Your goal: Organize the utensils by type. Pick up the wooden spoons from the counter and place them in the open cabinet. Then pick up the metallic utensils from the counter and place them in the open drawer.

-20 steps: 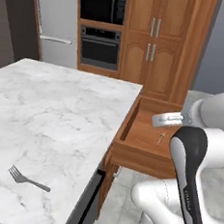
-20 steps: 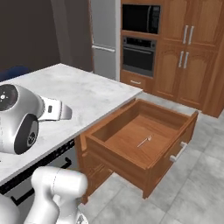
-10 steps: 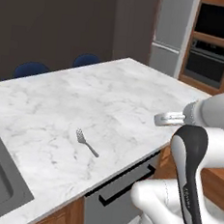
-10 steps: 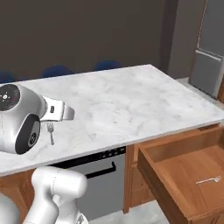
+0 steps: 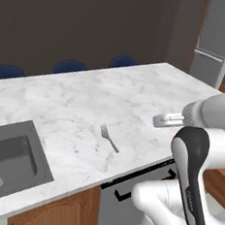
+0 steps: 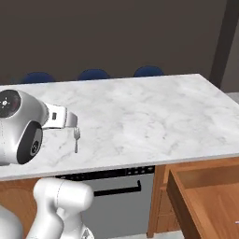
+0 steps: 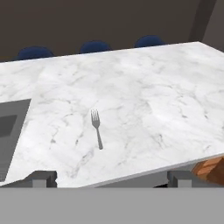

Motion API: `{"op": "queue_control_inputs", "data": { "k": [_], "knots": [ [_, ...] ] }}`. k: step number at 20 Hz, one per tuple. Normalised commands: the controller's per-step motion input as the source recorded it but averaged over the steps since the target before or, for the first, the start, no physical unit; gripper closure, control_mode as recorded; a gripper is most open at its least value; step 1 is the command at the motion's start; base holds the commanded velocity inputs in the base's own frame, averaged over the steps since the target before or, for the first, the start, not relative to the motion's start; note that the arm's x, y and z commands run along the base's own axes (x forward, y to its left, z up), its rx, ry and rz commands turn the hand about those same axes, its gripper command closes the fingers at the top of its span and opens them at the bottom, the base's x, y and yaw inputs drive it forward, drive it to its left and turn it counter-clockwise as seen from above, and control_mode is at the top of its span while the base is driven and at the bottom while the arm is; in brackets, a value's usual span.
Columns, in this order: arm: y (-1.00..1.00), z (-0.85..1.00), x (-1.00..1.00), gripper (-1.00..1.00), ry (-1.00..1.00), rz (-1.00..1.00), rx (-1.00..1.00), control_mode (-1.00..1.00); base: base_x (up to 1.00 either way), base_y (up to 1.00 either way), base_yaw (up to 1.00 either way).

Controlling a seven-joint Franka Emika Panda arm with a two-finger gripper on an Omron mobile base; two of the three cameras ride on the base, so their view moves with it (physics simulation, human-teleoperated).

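Clearly, the thin, light, stiff fork (image 7: 96, 128) should be pinched mid-handle; the gripper (image 7: 111, 178) is held wide apart, empty.

Rendered scene, even soft light from above. My views show counter (image 5: 136, 92) bright white, grey veins clear, no glare spots. Back wall (image 6: 116, 32) dark, near black, detail lost there. Fork (image 7: 96, 127) sharp in my hand view, thin faint shadow just beside it. Sink (image 5: 7, 158) basin at counter's left edge dim grey, flat shading. My white arm casts no strong shadow on counter. Slight softness and pixel blur along counter's far edge. No edge distortion seen.
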Motion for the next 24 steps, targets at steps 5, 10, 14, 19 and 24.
{"op": "queue_control_inputs", "data": {
  "k": [5,10,14,19,24],
  "knots": [
    [0.0,0.0,0.0,-1.0,0.0,0.0,0.0,1.0,0.13,0.0,0.14],
    [0.0,0.0,0.0,-1.0,0.0,0.0,0.0,1.0,0.08,0.0,0.11],
    [0.0,0.0,0.0,-1.0,0.0,0.0,0.0,1.0,0.17,0.0,0.07],
    [0.0,-0.06,0.06,-1.0,0.06,0.0,-0.01,-1.0,0.2,0.0,0.03],
    [0.03,-0.39,0.48,-1.0,0.35,0.0,-0.07,-1.0,0.0,0.0,0.0]
  ]
}}
